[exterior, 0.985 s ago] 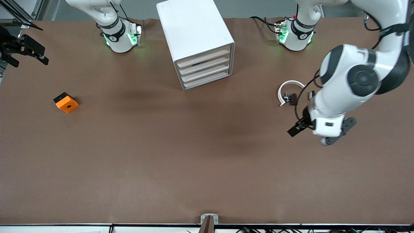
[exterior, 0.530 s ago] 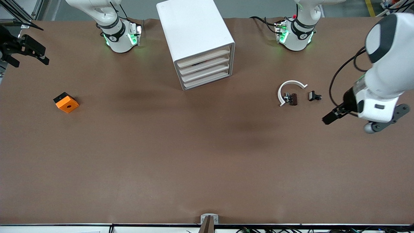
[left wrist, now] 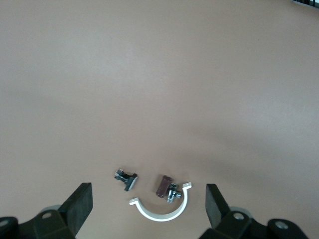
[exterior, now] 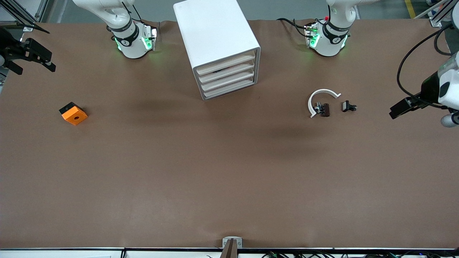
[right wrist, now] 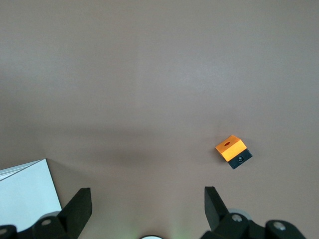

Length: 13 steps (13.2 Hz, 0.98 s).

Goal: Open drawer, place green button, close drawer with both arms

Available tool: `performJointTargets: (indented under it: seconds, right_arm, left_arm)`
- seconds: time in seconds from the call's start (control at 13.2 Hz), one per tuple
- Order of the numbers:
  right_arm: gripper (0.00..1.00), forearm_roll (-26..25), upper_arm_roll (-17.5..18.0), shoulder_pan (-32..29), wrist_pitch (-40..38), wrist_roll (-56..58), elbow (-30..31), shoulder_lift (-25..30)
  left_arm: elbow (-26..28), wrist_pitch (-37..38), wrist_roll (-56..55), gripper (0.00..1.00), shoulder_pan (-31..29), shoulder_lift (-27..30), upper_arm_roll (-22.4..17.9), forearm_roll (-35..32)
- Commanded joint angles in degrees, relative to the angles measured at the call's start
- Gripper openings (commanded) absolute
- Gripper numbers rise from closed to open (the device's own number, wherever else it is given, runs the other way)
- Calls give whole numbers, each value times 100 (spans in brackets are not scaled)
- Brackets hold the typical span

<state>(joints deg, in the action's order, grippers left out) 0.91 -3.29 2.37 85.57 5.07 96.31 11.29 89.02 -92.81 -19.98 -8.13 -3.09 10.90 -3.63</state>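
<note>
The cabinet [exterior: 217, 46] is sitting between the arm bases with every drawer [exterior: 226, 73] closed. The left gripper [left wrist: 148, 206] is hanging spread and empty over the table near a white arc [exterior: 321, 100] and two small dark parts. The right gripper [right wrist: 147, 209] is waiting, spread, near the orange cube [exterior: 73, 113]. I cannot make out the button.

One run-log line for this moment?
drawers: all shut | left tool: open, empty | right tool: open, empty | button: not visible
</note>
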Motion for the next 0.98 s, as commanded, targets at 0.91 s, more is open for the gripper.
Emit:
performJointTargets:
  seconds: [0.91]
  right_arm:
    - [100,-126,-14,140,-76,20,-183,-92]
  left_arm:
    - [1109,264,1418,100,190,1161,51,328]
